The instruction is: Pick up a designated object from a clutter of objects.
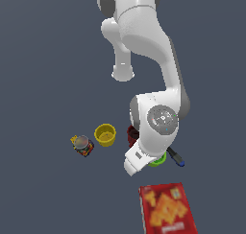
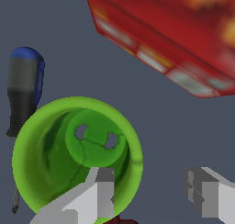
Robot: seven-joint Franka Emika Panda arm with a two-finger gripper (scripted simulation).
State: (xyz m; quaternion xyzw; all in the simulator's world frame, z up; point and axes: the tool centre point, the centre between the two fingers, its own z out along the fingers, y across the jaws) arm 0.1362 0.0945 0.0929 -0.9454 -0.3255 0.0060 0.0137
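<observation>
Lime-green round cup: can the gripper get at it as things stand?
Probably yes. The gripper is open right over the lime-green round cup, one finger inside its rim, the other outside; nothing lies between.

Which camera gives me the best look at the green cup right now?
The wrist view. The green cup fills much of it, open side up, with one finger inside the rim and the other outside. In the exterior view the arm hides nearly all of it; only a green sliver shows.

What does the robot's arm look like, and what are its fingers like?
The arm is smooth, white and chunky, with rounded joints, grey bands and a round grey speckled cap on its wrist. The gripper has two blocky light-grey fingers with darker grey pads. No cables show.
</observation>
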